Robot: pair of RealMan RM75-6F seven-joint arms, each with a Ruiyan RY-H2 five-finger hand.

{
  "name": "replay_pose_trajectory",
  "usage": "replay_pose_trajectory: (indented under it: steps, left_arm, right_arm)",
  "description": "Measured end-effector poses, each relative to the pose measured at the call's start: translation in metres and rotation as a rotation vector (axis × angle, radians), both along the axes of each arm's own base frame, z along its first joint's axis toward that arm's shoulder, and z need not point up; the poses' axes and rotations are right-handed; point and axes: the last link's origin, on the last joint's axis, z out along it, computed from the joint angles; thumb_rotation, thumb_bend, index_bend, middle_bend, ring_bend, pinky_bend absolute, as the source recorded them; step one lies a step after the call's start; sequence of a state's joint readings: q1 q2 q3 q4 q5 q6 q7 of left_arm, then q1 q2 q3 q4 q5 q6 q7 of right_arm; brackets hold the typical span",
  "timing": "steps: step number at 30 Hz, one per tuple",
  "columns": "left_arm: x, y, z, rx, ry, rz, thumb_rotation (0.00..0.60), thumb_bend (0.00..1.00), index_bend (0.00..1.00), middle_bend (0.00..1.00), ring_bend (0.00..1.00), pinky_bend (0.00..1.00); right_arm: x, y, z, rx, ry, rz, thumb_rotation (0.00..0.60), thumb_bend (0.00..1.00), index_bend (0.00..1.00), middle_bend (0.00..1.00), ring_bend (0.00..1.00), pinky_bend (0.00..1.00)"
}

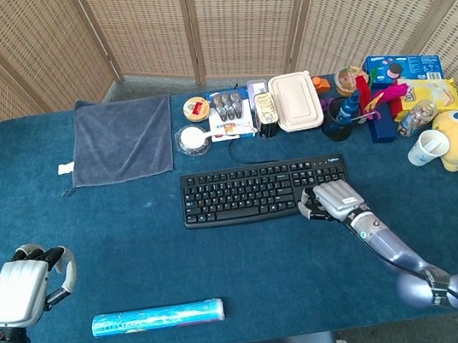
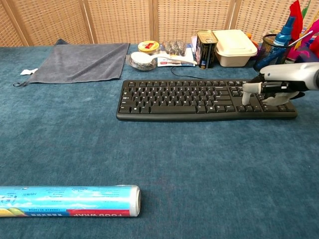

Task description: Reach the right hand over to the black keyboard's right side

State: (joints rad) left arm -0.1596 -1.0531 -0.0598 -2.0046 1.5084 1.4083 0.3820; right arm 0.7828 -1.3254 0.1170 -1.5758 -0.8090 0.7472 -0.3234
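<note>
The black keyboard [image 1: 249,192] [image 2: 199,98] lies across the middle of the blue table. My right hand [image 1: 331,200] [image 2: 276,87] is over its right end, above the number pad, palm down with fingers curled and nothing held. Whether it touches the keys I cannot tell. My left hand [image 1: 22,289] hangs at the near left corner, fingers curled in, holding nothing; the chest view does not show it.
A blue food wrap roll [image 1: 158,317] [image 2: 67,200] lies near the front edge. A grey towel [image 1: 122,139] is at the back left. Jars, a tin [image 2: 205,48], a white box [image 1: 294,101], a pen cup [image 2: 275,51] and snack boxes crowd the back right.
</note>
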Motion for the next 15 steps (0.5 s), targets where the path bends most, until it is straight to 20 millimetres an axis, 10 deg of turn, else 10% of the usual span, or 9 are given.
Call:
replay_pose_trajectory:
  steps: [15]
  left_arm:
    - [-0.0011, 0.0009, -0.0028, -0.006, -0.002, 0.001, 0.000, 0.46, 0.46, 0.58, 0.53, 0.30]
  right_arm:
    - [-0.0095, -0.0048, -0.0059, -0.013, 0.064, -0.018, 0.000, 0.54, 0.32, 0.94, 1.00, 0.91]
